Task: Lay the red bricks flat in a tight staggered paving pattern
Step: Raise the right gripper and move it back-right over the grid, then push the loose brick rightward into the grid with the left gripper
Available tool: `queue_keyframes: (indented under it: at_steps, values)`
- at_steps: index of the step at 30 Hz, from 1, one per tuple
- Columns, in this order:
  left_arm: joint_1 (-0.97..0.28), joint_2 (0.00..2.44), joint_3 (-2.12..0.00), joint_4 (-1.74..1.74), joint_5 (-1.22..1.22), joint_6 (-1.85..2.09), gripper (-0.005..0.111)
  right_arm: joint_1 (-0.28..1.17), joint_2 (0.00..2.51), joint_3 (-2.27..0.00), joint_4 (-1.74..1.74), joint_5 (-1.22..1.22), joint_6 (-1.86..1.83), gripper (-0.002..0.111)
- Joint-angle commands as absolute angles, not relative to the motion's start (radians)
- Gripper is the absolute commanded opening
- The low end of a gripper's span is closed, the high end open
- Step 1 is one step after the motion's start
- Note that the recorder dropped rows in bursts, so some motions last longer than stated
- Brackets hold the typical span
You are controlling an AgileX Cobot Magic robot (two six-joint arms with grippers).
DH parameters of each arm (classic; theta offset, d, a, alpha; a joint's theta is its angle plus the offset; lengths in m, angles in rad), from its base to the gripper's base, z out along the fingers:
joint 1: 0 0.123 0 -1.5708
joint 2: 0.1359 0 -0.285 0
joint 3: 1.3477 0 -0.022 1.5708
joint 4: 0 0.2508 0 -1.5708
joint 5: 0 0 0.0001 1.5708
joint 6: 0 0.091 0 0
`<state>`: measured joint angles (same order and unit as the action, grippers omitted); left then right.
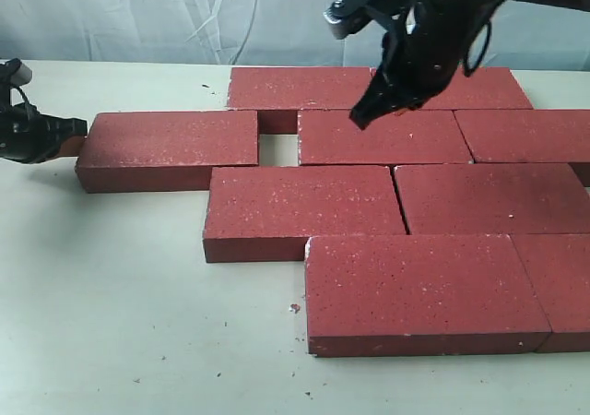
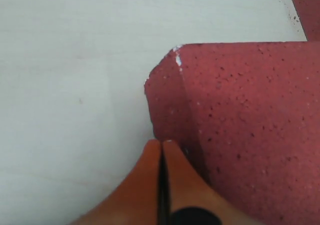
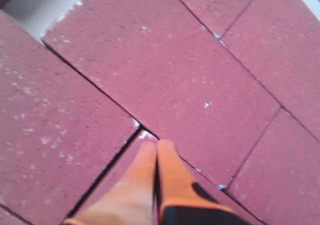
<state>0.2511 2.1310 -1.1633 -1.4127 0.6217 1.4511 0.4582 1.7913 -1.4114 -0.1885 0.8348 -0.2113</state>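
Far left: the left gripper (image 1: pixel 78 131), fingers pressed together on nothing, has its tip right against the end of the leftmost brick (image 1: pixel 171 138). That brick lies flat on the table (image 1: pixel 111 323), with a small gap (image 1: pixel 277 148) between it and its row neighbour. The rest of the red bricks (image 1: pixel 396 203) lie flat in staggered rows, edges touching. Over on the right, the right gripper (image 1: pixel 361 118), also pressed together and empty, points down at a seam (image 3: pixel 100 92) between bricks.

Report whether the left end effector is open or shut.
Shut: the left end effector shows orange fingers pressed together, no gap, tips beside a red brick, gripping nothing.
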Motion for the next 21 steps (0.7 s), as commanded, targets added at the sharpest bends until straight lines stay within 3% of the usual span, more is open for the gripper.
queue_keyframes:
  at_steps: [1, 6, 21]
  values:
    - [0.247, 2.132, -1.166, -1.424, 0.639, 1.45, 0.0, 0.36, 1.72, -1.289, -0.212, 0.711, -0.208, -0.001]
    - [0.244, 2.132, -1.166, -1.421, 0.687, 1.45, 0.0, 0.3, 1.722, -1.233, -0.217, 0.579, -0.201, -0.001]
    - [0.152, 2.132, -1.166, -1.464, 0.624, 1.502, 0.0, 0.3, 1.722, -1.233, -0.208, 0.563, -0.201, -0.001]
